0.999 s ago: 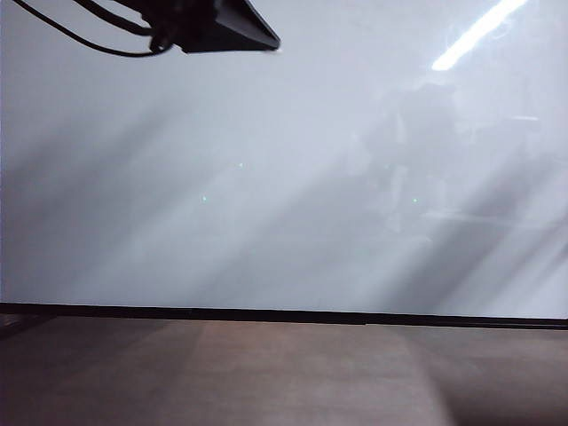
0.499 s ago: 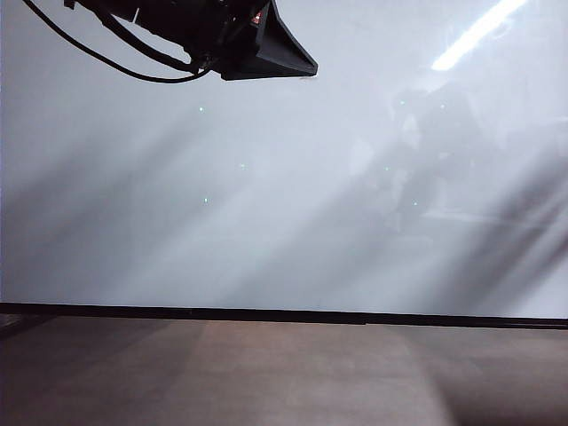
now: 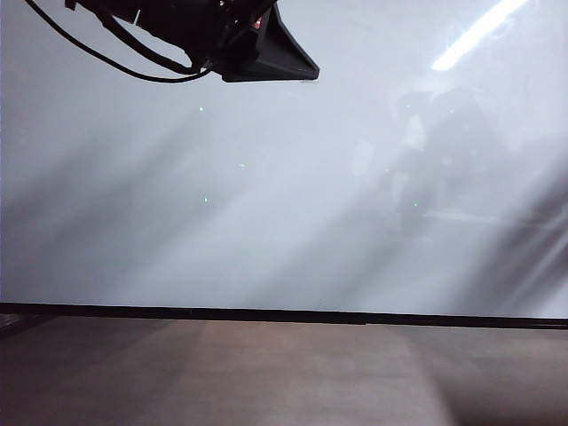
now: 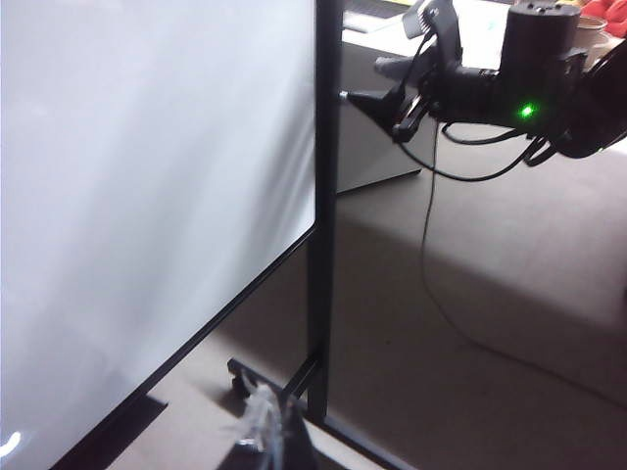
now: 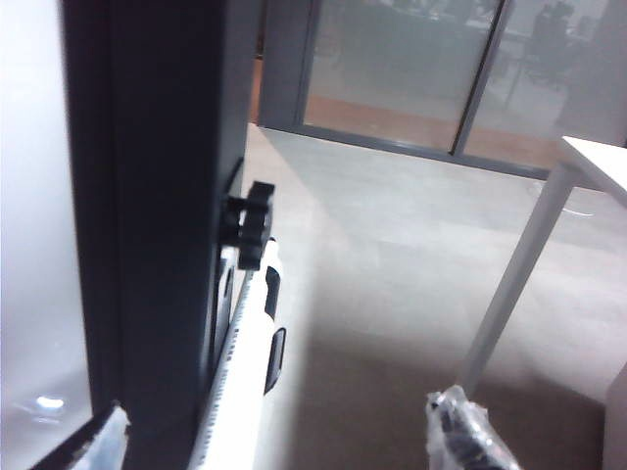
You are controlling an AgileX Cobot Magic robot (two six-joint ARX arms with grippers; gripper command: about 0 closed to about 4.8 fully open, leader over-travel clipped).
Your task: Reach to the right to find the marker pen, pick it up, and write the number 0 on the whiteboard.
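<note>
While the big glossy pale grey-white whiteboard (image 3: 284,195) fills the exterior view above the brown floor (image 3: 284,373), unmarked, right pincer (image 5: 284,436) gapes wide beside its dark frame; left pincer (image 4: 269,431) can't tell.

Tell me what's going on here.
The right end effector, jaws wide open, is at the whiteboard, by its dark side frame, facing the black knob on it. It grips nothing. The left end effector hangs near the board, open or shut unclear. The board is blank.
</note>
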